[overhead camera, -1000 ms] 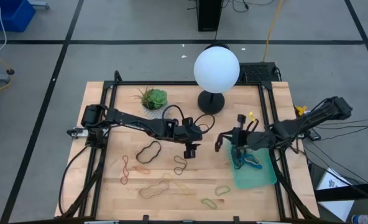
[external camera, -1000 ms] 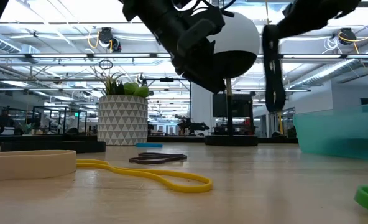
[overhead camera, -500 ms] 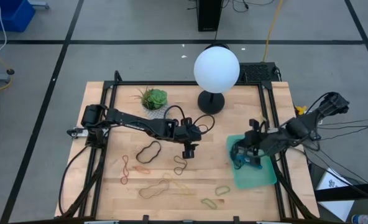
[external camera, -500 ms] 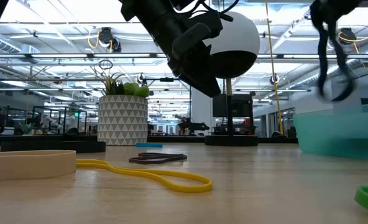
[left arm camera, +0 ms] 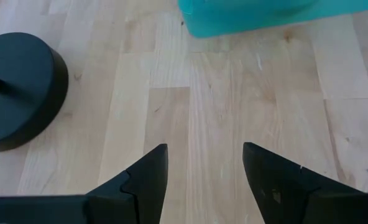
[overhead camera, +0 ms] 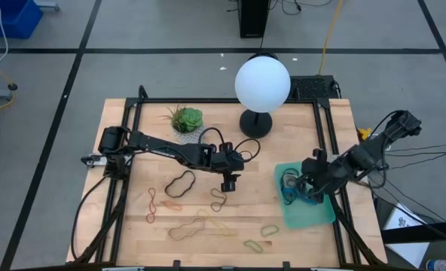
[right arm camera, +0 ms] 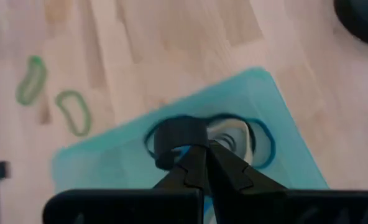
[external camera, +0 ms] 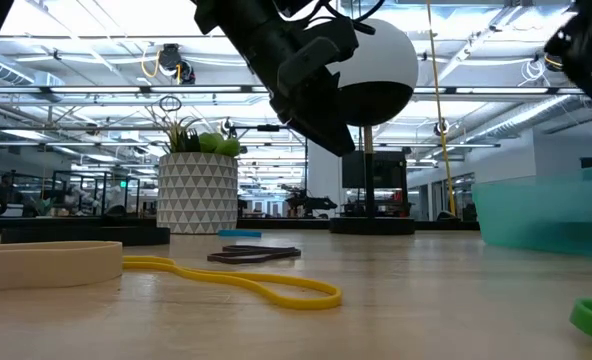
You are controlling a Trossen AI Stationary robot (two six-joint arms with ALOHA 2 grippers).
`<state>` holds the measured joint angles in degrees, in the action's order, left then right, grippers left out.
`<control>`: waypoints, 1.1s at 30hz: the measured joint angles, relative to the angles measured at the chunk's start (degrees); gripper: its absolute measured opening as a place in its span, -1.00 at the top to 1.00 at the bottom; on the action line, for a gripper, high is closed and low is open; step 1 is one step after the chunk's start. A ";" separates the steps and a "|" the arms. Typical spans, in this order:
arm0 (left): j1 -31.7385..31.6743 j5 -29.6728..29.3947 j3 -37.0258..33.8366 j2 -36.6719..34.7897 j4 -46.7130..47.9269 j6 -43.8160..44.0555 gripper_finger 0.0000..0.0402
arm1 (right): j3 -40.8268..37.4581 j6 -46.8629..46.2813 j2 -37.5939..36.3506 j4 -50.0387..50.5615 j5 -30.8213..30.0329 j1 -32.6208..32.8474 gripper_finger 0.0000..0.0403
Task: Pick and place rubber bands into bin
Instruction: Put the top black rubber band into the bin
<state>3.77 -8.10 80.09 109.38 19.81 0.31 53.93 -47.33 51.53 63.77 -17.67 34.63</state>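
The teal bin (overhead camera: 317, 212) lies at the table's right, with blue and pale rubber bands (overhead camera: 289, 194) in it. My right gripper (overhead camera: 310, 183) is above the bin, shut on a black rubber band (right arm camera: 174, 140). My left gripper (overhead camera: 229, 183) hovers open and empty over the table's middle, bare wood between its fingers (left arm camera: 206, 168). Loose bands lie flat on the wood: black (overhead camera: 181, 181), tan (overhead camera: 218, 198), red (overhead camera: 151, 203), brown (overhead camera: 189, 228), green (overhead camera: 270, 229) and yellow-green (overhead camera: 253, 245). My right gripper pinches the black rubber band between its two shut fingertips, at one spot of the loop (right arm camera: 193, 149). The fingers slant down over the bin from the table's right side. The rest of the loop curls beside the fingertips above the bin's floor; whether it touches the bin I cannot tell.
A white globe lamp (overhead camera: 262, 83) on a black base (left arm camera: 16, 87) stands at the far middle, and a potted plant (overhead camera: 186, 119) at the far left. The low view shows a yellow band (external camera: 266, 287) and a tan one (external camera: 46, 262) near the front edge.
My right gripper has gone toward the table's right edge, from beside the bin's left side to above the bin, carrying the black band, which hung below it. It has stayed shut.
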 joint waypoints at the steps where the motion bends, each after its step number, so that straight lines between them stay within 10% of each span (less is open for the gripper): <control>1: 0.00 0.00 0.00 0.00 0.00 -0.09 -0.07 | -1.30 -0.04 0.00 -0.35 0.00 0.00 1.00; 18: 0.14 0.71 0.00 0.00 -0.12 0.19 -0.07 | -27.22 -4.22 0.02 -26.55 1.45 -0.06 0.98; 33: 0.17 2.12 0.00 -0.01 -2.30 0.20 -0.07 | -29.68 -4.59 0.00 -29.45 2.95 -0.07 0.91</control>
<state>3.95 -5.98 80.09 109.38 17.51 0.51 24.25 -51.92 51.53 34.33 -14.72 34.57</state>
